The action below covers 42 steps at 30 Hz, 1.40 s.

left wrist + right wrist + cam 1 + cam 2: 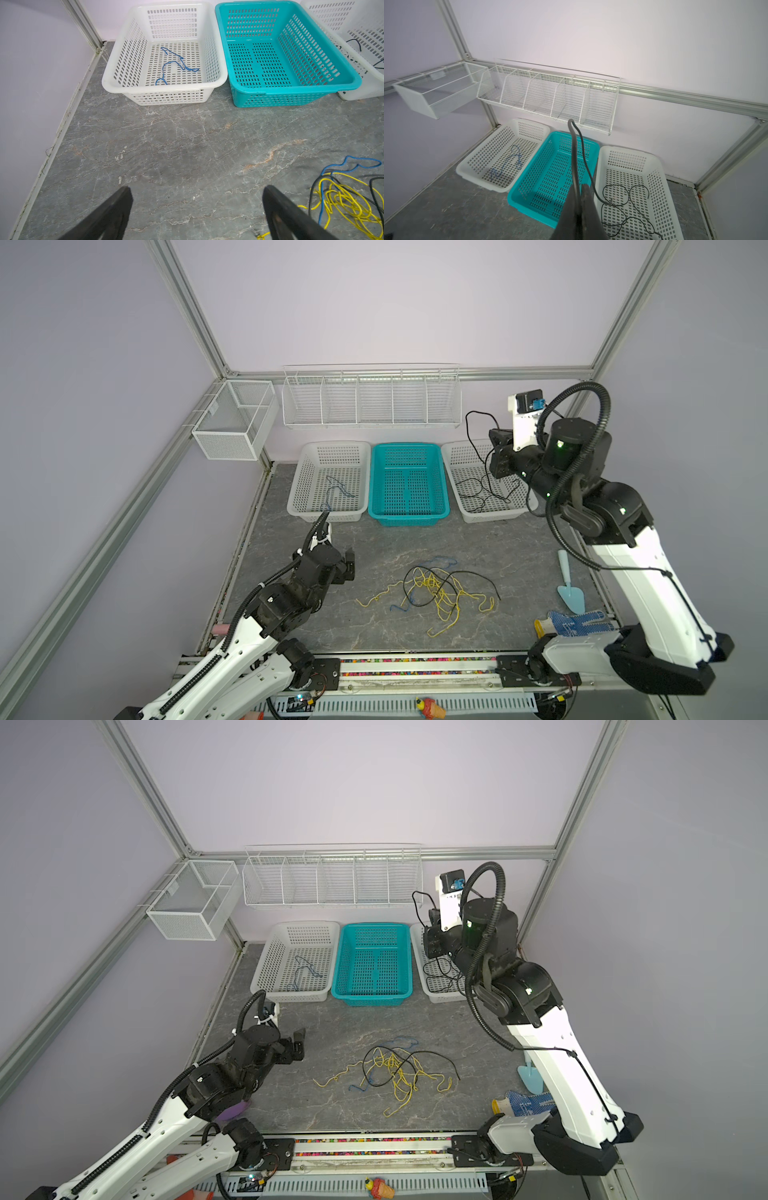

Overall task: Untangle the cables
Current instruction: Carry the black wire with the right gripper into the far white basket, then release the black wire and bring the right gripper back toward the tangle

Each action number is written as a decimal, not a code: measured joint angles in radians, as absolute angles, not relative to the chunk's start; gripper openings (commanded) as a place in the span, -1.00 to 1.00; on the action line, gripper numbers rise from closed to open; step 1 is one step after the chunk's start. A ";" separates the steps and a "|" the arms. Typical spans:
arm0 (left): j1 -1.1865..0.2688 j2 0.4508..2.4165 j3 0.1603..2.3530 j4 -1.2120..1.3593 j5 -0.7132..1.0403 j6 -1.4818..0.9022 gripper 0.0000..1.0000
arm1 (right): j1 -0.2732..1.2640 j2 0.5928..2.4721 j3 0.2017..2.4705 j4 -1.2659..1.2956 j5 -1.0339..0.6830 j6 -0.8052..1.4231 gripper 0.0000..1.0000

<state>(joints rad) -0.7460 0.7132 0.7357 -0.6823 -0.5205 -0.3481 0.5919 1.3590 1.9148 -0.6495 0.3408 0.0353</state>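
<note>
While the right gripper (580, 187) is clenching a black cable (585, 158) above the right white basket (629, 150), the cable's slack is looping down onto the basket floor. Meanwhile the left gripper (197, 188) is hovering with jaws spread wide, gripping nothing, at 9 o'clock of the yellow-black-blue tangle (436, 589) lying mid-table. A blue cable (173, 61) is lying inside the left white basket (164, 88), at 11 o'clock of the tangle.
</note>
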 measured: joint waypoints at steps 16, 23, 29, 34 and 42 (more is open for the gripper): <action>-0.746 0.607 0.648 -0.602 -0.546 -0.304 0.97 | 0.310 1.626 1.779 -0.436 0.175 0.194 -0.87; -0.746 0.610 0.643 -0.583 -0.546 -0.291 0.97 | 0.290 1.658 1.631 -0.398 0.141 0.267 -0.77; -0.746 0.630 0.634 -0.576 -0.535 -0.282 0.97 | 0.283 1.684 1.596 -0.408 0.150 0.326 -0.46; -0.746 0.660 0.630 -0.570 -0.482 -0.274 0.97 | 0.283 1.682 1.596 -0.451 0.163 0.377 -0.16; -0.746 0.741 0.630 -0.558 -0.341 -0.260 0.97 | 0.340 1.518 1.456 -0.506 0.118 0.430 0.06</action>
<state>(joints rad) -0.7460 0.7410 0.6300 -0.5583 -0.3408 -0.2596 0.3397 1.5177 1.4555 -0.5056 0.1177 0.4301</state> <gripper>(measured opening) 0.986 0.519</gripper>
